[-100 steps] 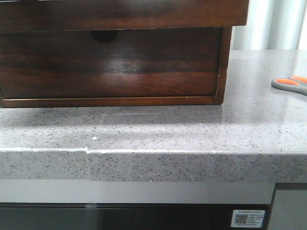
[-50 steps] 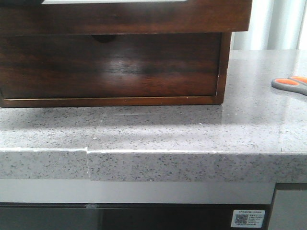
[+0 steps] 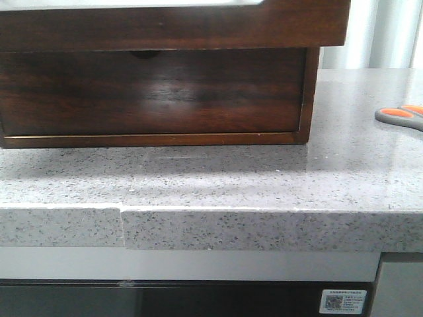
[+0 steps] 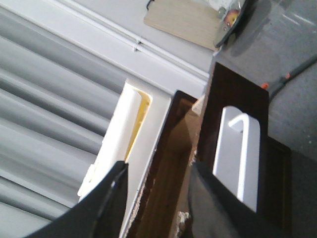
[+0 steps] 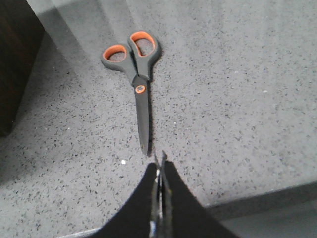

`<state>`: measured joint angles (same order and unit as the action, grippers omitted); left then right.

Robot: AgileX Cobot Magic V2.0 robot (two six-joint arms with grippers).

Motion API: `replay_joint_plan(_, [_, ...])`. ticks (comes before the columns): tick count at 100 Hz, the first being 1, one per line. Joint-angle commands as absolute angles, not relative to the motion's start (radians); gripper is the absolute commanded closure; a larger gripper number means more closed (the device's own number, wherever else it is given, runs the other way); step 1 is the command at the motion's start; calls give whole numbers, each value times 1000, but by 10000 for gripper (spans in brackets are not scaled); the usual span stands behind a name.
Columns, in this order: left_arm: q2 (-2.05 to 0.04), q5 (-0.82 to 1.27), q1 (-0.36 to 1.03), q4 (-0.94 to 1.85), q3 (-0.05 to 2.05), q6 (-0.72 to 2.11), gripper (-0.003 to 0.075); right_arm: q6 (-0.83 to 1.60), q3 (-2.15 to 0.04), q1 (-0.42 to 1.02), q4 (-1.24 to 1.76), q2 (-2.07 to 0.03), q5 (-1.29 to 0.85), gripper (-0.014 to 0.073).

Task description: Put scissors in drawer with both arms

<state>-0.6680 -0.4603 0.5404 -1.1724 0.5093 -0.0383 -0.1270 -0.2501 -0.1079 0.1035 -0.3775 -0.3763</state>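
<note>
The drawer (image 3: 172,26) juts out of the top of the wooden chest (image 3: 152,92), and a strip of its white lining shows above its dark front. In the left wrist view my left gripper (image 4: 158,198) is open and empty, its fingers well apart. The scissors (image 5: 138,84) lie flat on the counter with blades together, grey handles with orange inserts. My right gripper (image 5: 159,163) hangs shut and empty just short of the blade tip. Only the scissors' handles (image 3: 400,115) show at the front view's right edge.
Under the pulled-out drawer is a taller drawer front with a half-round notch (image 3: 142,54). The speckled grey counter (image 3: 264,178) has its front edge (image 3: 264,210) close to the chest. A corner of the chest (image 5: 15,59) stands beside the scissors.
The drawer front has slid farther out toward the camera, covering more of the notch and baring its white lining. The scissors have not moved.
</note>
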Motion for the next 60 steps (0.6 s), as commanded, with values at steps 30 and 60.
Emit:
replay_joint_plan(30, [-499, -527, 548, -943, 541, -309, 442, -24, -579, -106, 96, -761, -353, 340])
replay_joint_plan(60, [-459, -527, 548, -943, 541, -313, 444, 26, -960, -106, 96, -1160, -651, 286])
